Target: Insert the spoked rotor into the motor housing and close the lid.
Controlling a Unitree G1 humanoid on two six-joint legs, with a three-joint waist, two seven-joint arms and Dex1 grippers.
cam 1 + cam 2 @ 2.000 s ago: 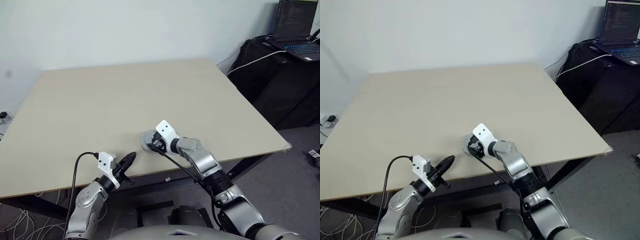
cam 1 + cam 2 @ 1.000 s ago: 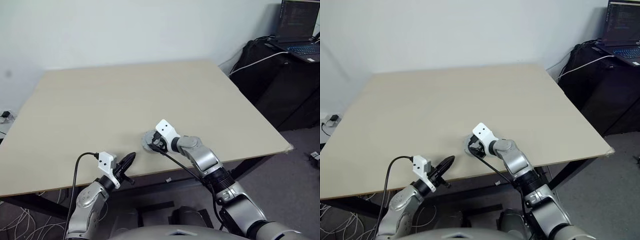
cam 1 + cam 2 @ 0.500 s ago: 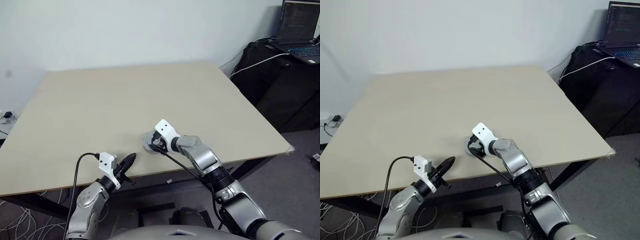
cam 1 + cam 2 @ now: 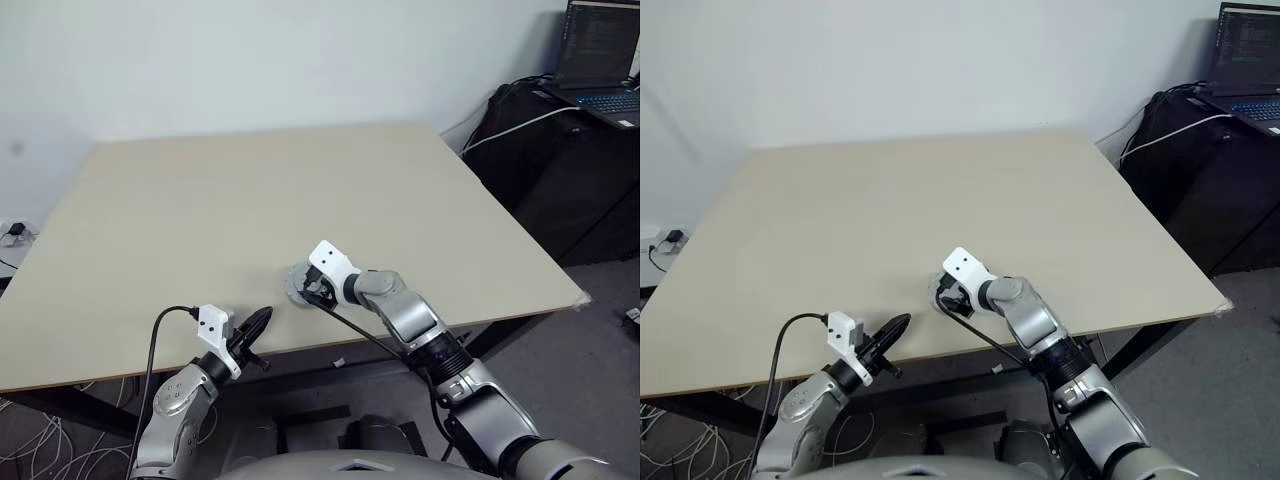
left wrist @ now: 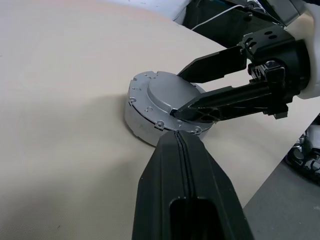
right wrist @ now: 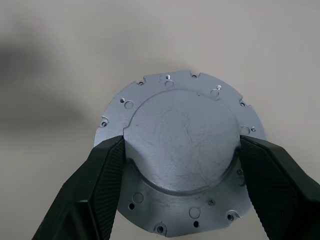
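No readable text, label, brand, number or sign on anything here

silver arms, white wrists, black-fingered tools

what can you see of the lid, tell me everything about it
The lid is a silver-grey metal disc with a raised, scuffed round centre and a notched flange dotted with small holes. It lies flat atop a round silver body on the table, near the front edge. The right tool straddles its raised centre, one black finger at each side, seemingly touching.
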